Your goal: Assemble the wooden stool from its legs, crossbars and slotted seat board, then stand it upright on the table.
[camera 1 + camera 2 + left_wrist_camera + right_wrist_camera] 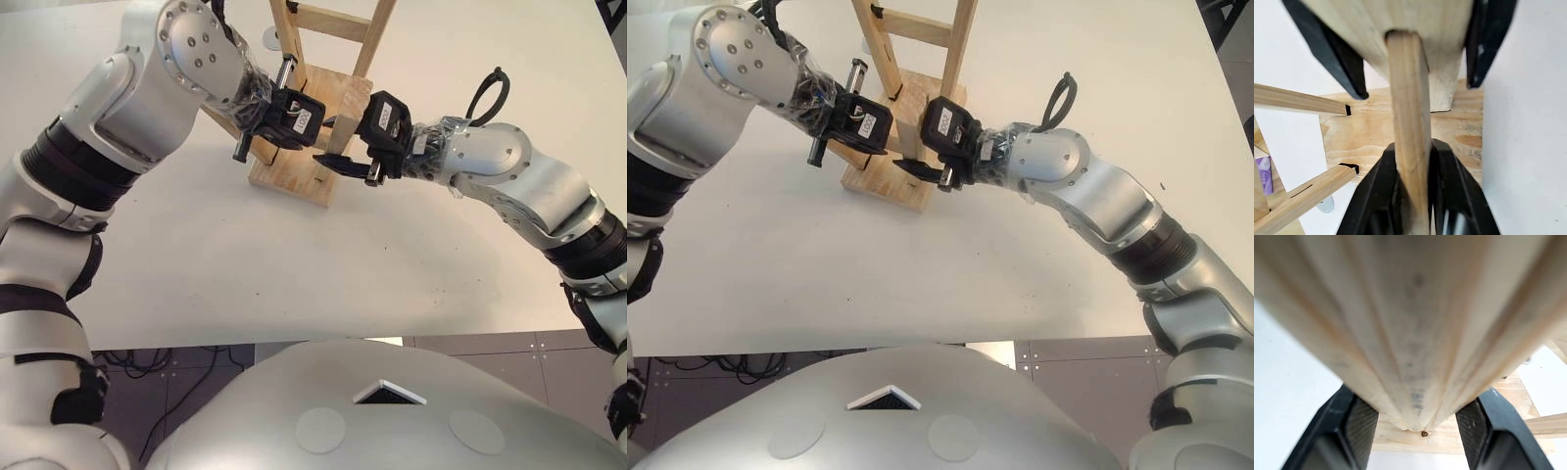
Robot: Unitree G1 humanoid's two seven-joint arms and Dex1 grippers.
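Here the half-built stool [377,39] stands upside down, its seat board [294,178] flat on the worktop [294,274] just below both sets of fingers. The left gripper [277,122] is clenched on a thin wooden bar [1408,122]; just beside it, the right gripper [345,159] clamps a thicker wooden piece [1415,323]

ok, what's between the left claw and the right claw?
A wooden crossbar: left claw grips it, its far end meets the leg held by the right claw. Left wrist view shows it.
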